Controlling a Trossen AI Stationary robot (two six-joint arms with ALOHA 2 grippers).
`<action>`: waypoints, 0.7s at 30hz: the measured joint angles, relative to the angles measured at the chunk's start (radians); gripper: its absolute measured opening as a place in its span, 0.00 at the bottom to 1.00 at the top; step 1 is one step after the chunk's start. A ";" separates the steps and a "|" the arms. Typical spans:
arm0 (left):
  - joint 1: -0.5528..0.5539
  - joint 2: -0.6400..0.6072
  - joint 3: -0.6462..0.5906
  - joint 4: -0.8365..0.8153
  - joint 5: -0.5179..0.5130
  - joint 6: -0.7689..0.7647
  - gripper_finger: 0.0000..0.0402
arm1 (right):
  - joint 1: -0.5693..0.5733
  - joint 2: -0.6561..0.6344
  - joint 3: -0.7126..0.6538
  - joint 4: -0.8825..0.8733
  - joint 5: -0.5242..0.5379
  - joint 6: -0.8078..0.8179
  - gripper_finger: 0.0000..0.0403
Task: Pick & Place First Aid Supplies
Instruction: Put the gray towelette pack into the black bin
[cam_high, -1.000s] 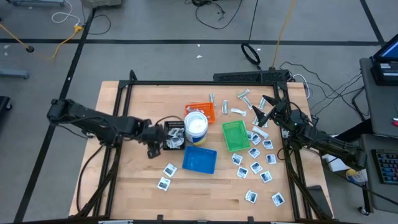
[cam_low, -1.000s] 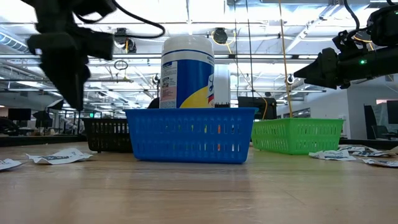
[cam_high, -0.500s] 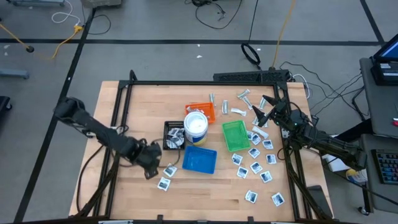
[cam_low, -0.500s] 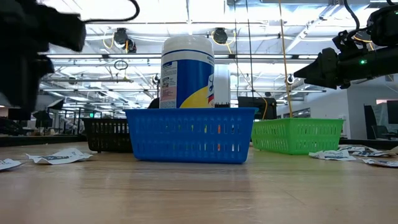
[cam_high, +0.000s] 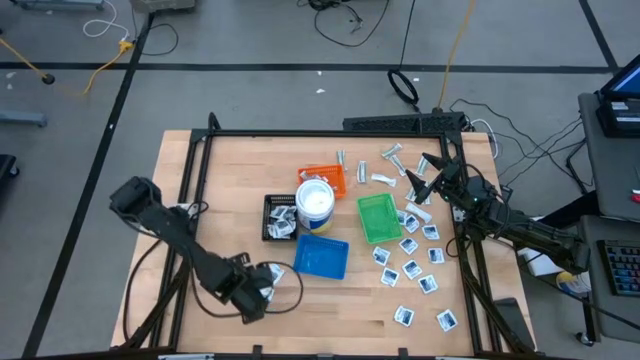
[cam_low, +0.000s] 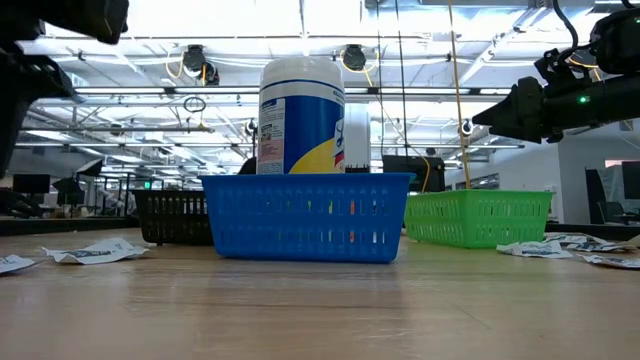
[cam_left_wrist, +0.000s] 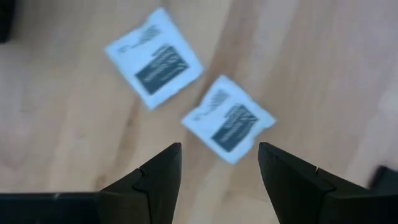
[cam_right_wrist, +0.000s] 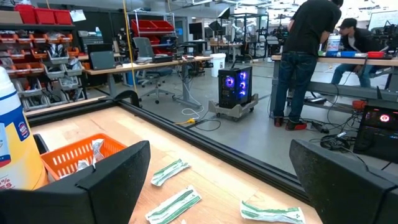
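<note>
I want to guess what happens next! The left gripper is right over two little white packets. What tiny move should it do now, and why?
Probably lower straight down. The left gripper is open and empty, and the nearer white packet lies flat on the table just ahead of its fingertips. The other packet lies apart, so one could likely be pinched alone. The right gripper waits open over the far side.

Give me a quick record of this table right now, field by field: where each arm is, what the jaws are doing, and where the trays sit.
left gripper: jaws open, empty, above two flat white square packets on the wooden table, near front edge
right gripper: jaws wide open, empty, raised at the back right
centre: white round tub with blue band
trays: orange plastic tray, black tray, blue tray, green tray
</note>
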 joint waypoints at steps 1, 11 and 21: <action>-0.006 0.018 0.021 -0.009 0.000 -0.003 0.54 | 0.000 0.000 0.000 0.000 0.000 0.000 0.94; -0.030 0.127 0.074 -0.037 0.005 -0.010 0.54 | 0.000 0.000 0.000 0.000 0.000 0.000 0.94; -0.034 0.224 0.073 -0.013 -0.005 0.046 0.54 | 0.000 0.000 0.000 0.000 0.000 0.000 0.94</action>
